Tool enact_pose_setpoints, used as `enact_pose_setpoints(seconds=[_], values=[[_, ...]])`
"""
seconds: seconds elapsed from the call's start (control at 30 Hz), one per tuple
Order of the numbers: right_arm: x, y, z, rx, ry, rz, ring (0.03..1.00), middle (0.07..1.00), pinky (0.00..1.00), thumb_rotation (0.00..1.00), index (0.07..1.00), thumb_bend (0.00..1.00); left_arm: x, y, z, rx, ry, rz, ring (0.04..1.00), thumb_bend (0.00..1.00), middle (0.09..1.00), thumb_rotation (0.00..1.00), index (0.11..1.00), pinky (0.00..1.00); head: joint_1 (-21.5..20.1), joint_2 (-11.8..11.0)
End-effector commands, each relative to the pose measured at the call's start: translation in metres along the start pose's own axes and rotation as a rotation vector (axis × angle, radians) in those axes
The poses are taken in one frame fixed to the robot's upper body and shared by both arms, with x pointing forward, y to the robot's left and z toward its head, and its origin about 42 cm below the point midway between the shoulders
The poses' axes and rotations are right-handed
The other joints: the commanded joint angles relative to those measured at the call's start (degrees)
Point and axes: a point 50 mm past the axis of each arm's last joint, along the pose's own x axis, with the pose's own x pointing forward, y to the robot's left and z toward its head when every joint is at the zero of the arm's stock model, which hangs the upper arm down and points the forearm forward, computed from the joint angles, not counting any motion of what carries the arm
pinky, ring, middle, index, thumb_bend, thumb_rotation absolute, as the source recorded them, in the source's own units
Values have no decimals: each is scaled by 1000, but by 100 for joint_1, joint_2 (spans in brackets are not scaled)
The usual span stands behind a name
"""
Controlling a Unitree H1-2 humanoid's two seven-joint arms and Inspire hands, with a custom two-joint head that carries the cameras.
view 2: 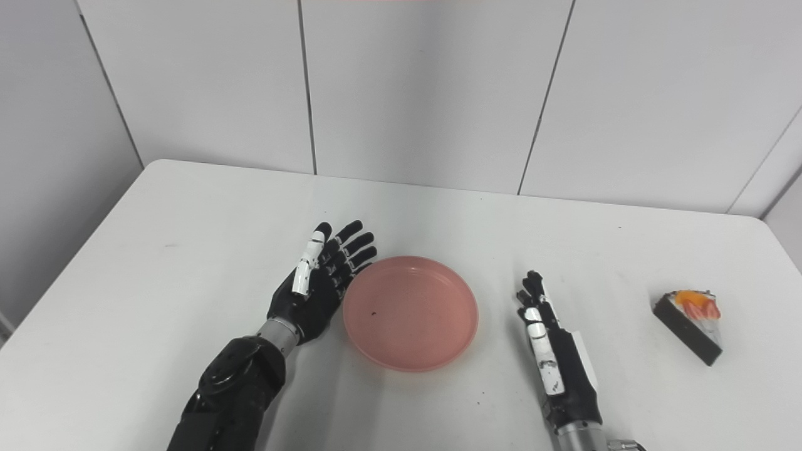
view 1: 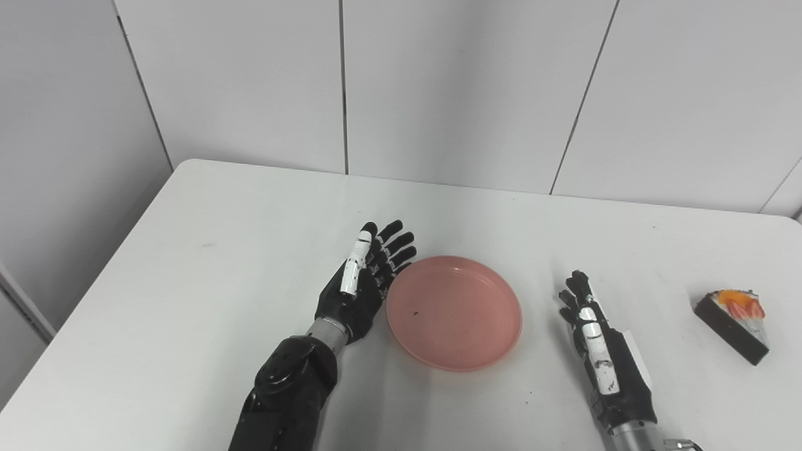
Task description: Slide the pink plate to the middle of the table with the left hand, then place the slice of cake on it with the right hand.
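The pink plate (view 1: 453, 311) lies flat near the middle of the white table (view 1: 219, 263), with nothing on it but a small dark speck. My left hand (view 1: 363, 282) is open, fingers straight and spread, its little-finger edge just beside the plate's left rim. My right hand (view 1: 595, 344) rests open to the right of the plate, a short gap from the rim, fingers pointing away from me. The slice of cake (view 1: 736, 324), dark with a white layer and orange-red fruit on top, sits near the table's right edge, well to the right of my right hand.
Grey wall panels (view 1: 438, 94) stand right behind the table's far edge. The table's left edge runs diagonally at the left, and a rounded far-right corner shows at the upper right.
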Motion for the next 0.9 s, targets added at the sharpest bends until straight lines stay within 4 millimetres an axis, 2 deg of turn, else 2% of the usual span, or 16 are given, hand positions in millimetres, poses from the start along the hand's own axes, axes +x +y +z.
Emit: enact_pose_setpoints(seconds=[0.0, 0.13, 0.2, 0.33, 0.4, 0.43, 0.6, 0.73, 0.8, 0.87], values=[[-11, 8, -12, 42, 51, -16, 975, 995, 990, 1000, 1000, 463, -1, -3, 4, 0, -10, -14, 923, 435, 912, 1000, 902, 939, -21, -3], [-10, 7, -7, 44, 38, -28, 975, 994, 994, 1000, 1000, 489, -3, -1, 6, 28, -12, -13, 915, 442, 906, 1000, 898, 922, -132, 18], [-8, 8, 3, 39, 20, -37, 973, 993, 990, 1000, 1000, 506, -4, 1, 6, 32, -16, -12, 912, 446, 906, 1000, 897, 917, -203, 23], [-6, 15, 35, 5, -21, -66, 973, 992, 983, 1000, 1000, 521, -6, 4, 9, 25, -18, -8, 909, 453, 905, 1000, 892, 909, -383, 18], [-5, 15, 55, -55, -66, -91, 962, 984, 963, 1000, 1000, 476, -7, 5, 10, 27, -20, -10, 912, 454, 908, 1000, 893, 917, -456, 12], [-5, 15, 62, -72, -78, -99, 957, 982, 951, 1000, 1000, 489, -7, 6, 10, 28, -20, -10, 913, 457, 907, 1000, 894, 919, -456, 12], [0, 2, 95, -255, -169, -137, 911, 963, 858, 996, 1000, 574, -10, 12, 13, 29, -28, -3, 893, 461, 884, 1000, 879, 905, -768, -12], [10, -9, 119, -382, -227, -172, 906, 959, 799, 942, 1000, 591, -13, 19, 15, 39, -28, 7, 895, 466, 884, 1000, 879, 917, -1082, -67], [14, -13, 127, -418, -239, -195, 907, 958, 824, 926, 1000, 590, -15, 24, 15, 37, -25, 6, 898, 470, 889, 1000, 882, 920, -1202, -93], [16, -18, 135, -496, -276, -238, 890, 943, 800, 932, 1000, 582, -16, 29, 15, 34, -22, 5, 900, 474, 892, 1000, 884, 921, -1358, -119]])
